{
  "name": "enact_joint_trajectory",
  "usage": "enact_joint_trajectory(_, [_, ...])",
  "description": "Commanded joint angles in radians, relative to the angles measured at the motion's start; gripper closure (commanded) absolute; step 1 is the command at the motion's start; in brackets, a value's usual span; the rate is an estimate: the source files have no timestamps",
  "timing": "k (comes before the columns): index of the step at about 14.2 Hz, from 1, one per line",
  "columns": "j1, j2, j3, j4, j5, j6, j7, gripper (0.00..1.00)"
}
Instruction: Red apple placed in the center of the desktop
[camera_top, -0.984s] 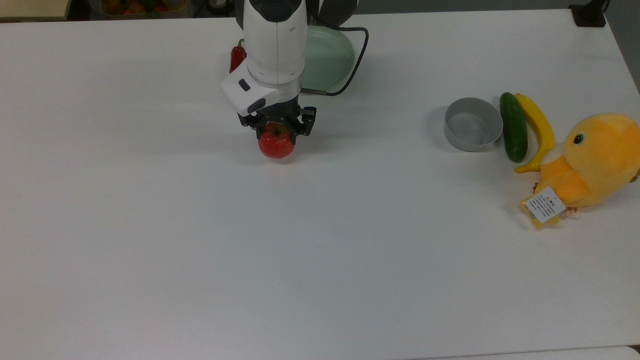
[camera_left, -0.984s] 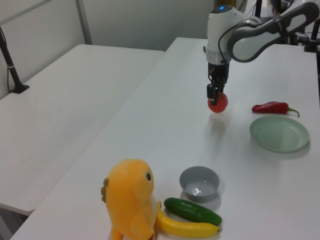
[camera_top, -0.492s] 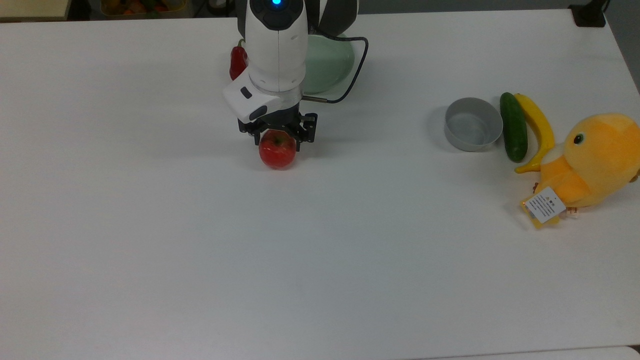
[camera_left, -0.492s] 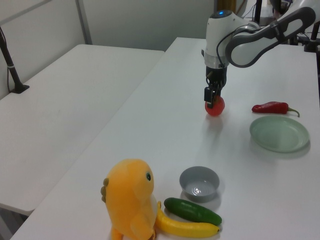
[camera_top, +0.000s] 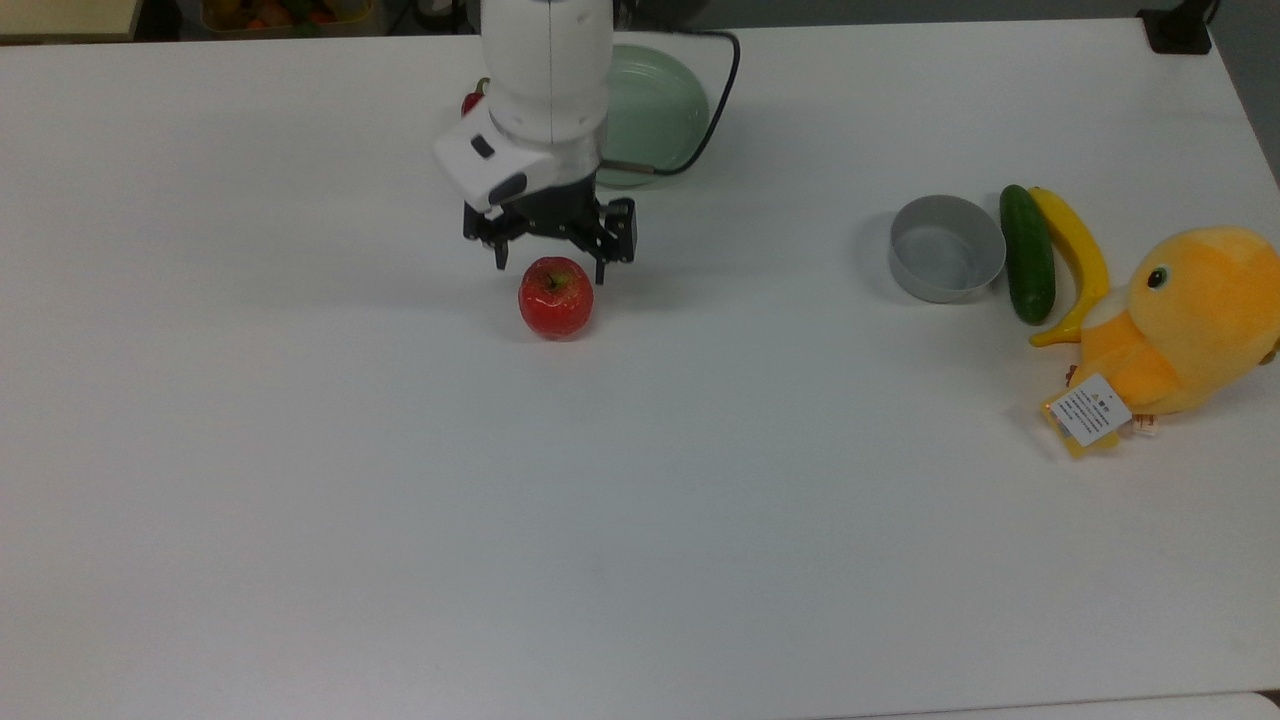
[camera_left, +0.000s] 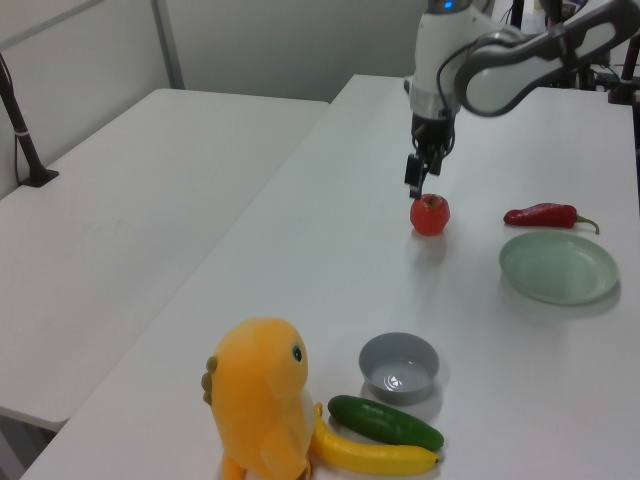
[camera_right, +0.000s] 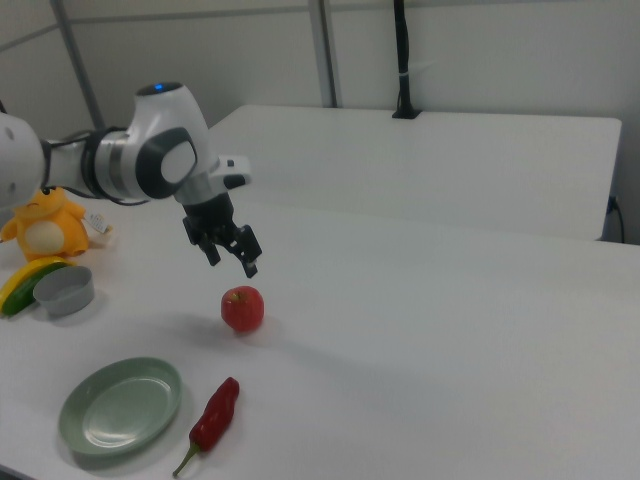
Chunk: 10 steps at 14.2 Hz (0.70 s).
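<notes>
Reading the scene view by view, from my remote station.
top view: gripper (camera_top: 549, 262) hangs just above the red apple (camera_top: 555, 298), jaws apart, clamped on nothing. Apple sits stem-up on the desktop (camera_top: 640, 520), a little left of and beyond the middle in the top view.
left view: apple (camera_left: 430, 214) rests on the desktop, gripper (camera_left: 418, 180) clear above it, no contact.
right view: gripper (camera_right: 229, 252) above apple (camera_right: 242, 308); fingers spread.
handling: I judge the apple rigid, glossy so a bit slippery, moderate weight, liable to roll; I'd grip across its widest girth.
count: one apple, one chili pepper (camera_right: 213, 415), one green plate (camera_right: 122, 410), one grey bowl (camera_top: 946, 247), one cucumber (camera_top: 1027, 253), one banana (camera_top: 1075, 255), one plush duck (camera_top: 1190, 320).
</notes>
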Motion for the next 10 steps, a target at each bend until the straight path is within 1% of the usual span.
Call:
enact_joint_trajectory(1, [-0.004, -0.123, -0.001, -0.016, 0.021, -0.094, -0.013, 0.00])
enact_joint_trajectory(3, [-0.004, -0.192, 0.000, -0.016, 0.025, -0.205, -0.011, 0.00])
enact_joint_trajectory(4, [-0.002, -0.222, 0.000, -0.021, 0.054, -0.244, -0.014, 0.00])
enact_joint_trajectory(5, [0.002, -0.239, 0.000, -0.027, 0.082, -0.252, -0.011, 0.00])
enact_joint_trajectory(7, [0.005, -0.277, 0.000, -0.060, 0.107, -0.244, -0.011, 0.00])
enact_joint_trajectory(8, [0.005, -0.277, 0.002, -0.065, 0.123, -0.238, -0.016, 0.00])
enact_joint_trajectory(10, [0.005, -0.280, 0.003, -0.067, 0.128, -0.230, -0.019, 0.00])
